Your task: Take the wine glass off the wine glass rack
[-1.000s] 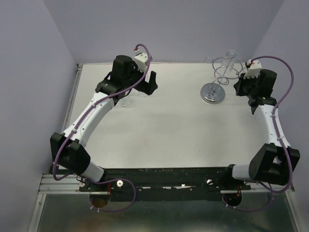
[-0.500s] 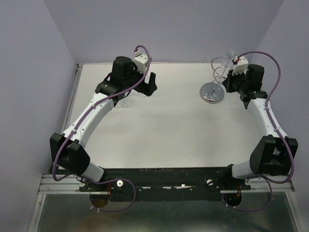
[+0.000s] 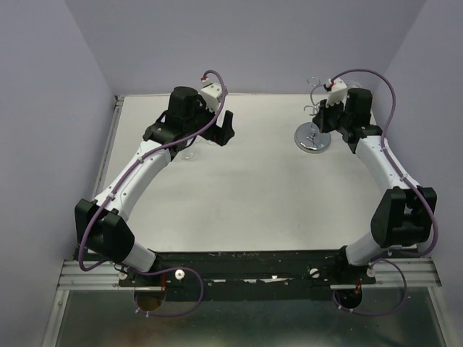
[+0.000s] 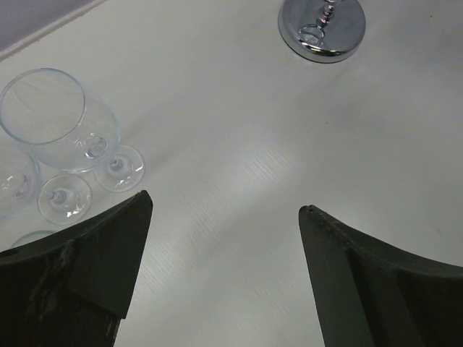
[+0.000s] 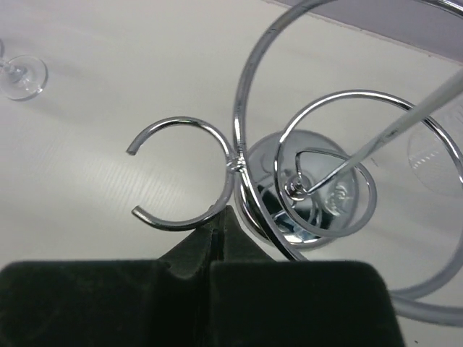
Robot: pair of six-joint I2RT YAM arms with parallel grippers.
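Locating the wine glass (image 5: 434, 153) comes first. In the right wrist view it shows only as a faint clear round shape at the right edge, beyond the large loop of the rack (image 3: 312, 137). It is judged to be hanging there, though the overhead view hides it behind the arm. The rack stands on its disc base at the far right of the table (image 4: 239, 144).

The right claw (image 5: 219, 217) sits at the top of the rack with its jaws fully together, holding nothing. Its tips lie against or just beside the small open ring (image 5: 181, 121), which carries no glass.

Recommended procedure:
1. Back the tips clear of the wire and open the jaws.
2. Move round to the side where the glass hangs and close gently on the stem.
3. Slide the stem out through the gap in its ring; do not lift straight up.

Caution: a push on the wire could tip or drag the rack.

The left claw (image 4: 224, 206) hangs wide open and empty, well apart from the rack, near other glasses (image 4: 58, 119) on the table.
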